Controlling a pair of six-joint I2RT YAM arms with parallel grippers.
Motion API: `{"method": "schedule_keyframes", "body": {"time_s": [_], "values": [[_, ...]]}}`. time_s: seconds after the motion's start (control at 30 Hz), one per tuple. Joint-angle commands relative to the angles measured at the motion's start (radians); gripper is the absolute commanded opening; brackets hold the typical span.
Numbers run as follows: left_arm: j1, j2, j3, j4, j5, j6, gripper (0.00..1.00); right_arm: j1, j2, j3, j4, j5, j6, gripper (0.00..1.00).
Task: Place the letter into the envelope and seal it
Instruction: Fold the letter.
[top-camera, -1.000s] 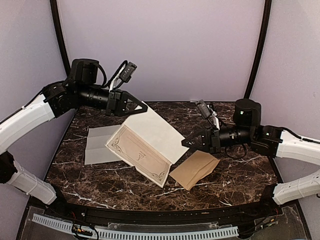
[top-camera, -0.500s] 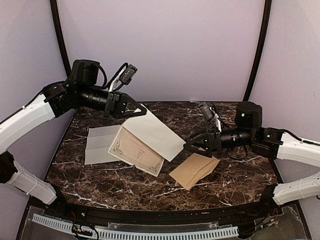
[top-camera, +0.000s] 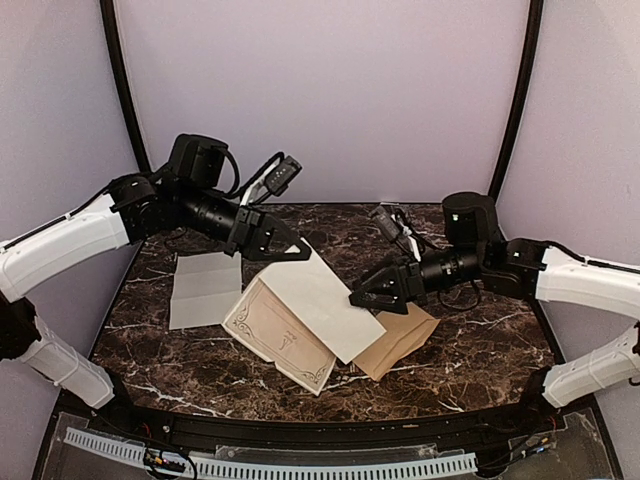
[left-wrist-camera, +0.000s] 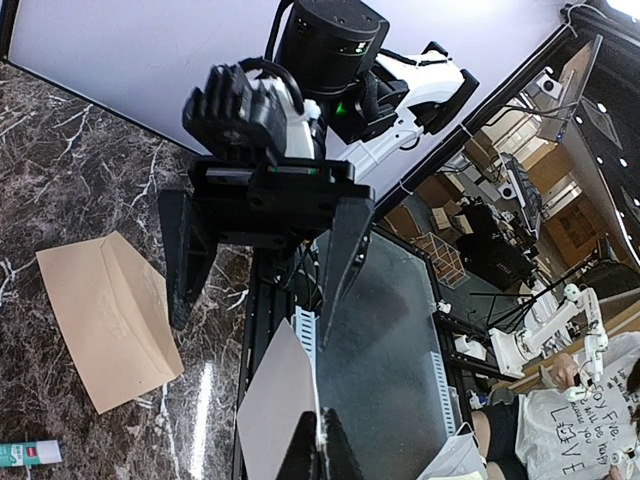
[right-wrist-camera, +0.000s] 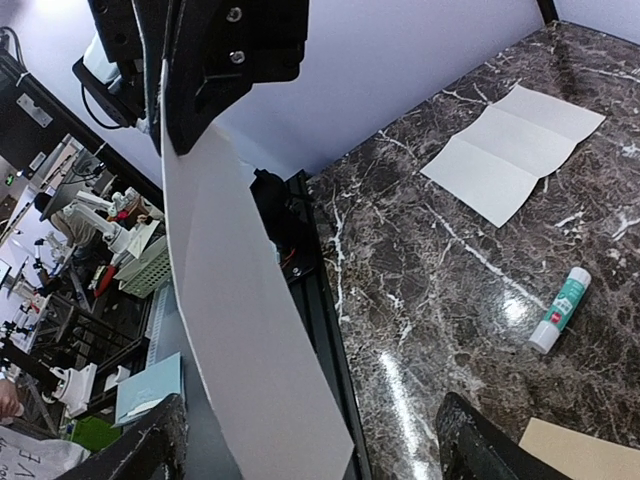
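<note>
One second on, the right gripper (top-camera: 362, 303) is gaping wide beside the card (top-camera: 322, 300) the left gripper (top-camera: 298, 254) is pinching, letter (top-camera: 205, 290) and envelope (top-camera: 405, 337) still waiting.

A white card (right-wrist-camera: 250, 330) hung between the spread fingers of the right gripper (right-wrist-camera: 312, 410)
The left gripper (right-wrist-camera: 190, 90) pinched the top edge of the card. On the marble table (right-wrist-camera: 420, 270) lay the creased letter (right-wrist-camera: 515, 150), a glue stick (right-wrist-camera: 560, 310) nearer, and a corner of the tan envelope (right-wrist-camera: 585, 455).

Dk marble tbl (top-camera: 480, 350), lilac walls (top-camera: 320, 90).
</note>
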Motion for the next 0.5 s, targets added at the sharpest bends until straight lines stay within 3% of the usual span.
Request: {"method": "schedule_keyframes", "body": {"time_s": [0.0,0.17,0.47], "values": [[-0.004,-0.004,-0.029,0.053,0.040,-0.030,0.00,0.052,0.010,0.027,0.029,-0.036,0.003,0.82],[-0.006,0.005,-0.033,0.060,0.052,-0.038,0.00,0.080,0.031,-0.013,0.143,-0.052,0.070,0.74],[-0.006,0.013,-0.032,0.074,0.063,-0.060,0.00,0.110,0.071,0.023,0.139,-0.047,0.059,0.41]]}}
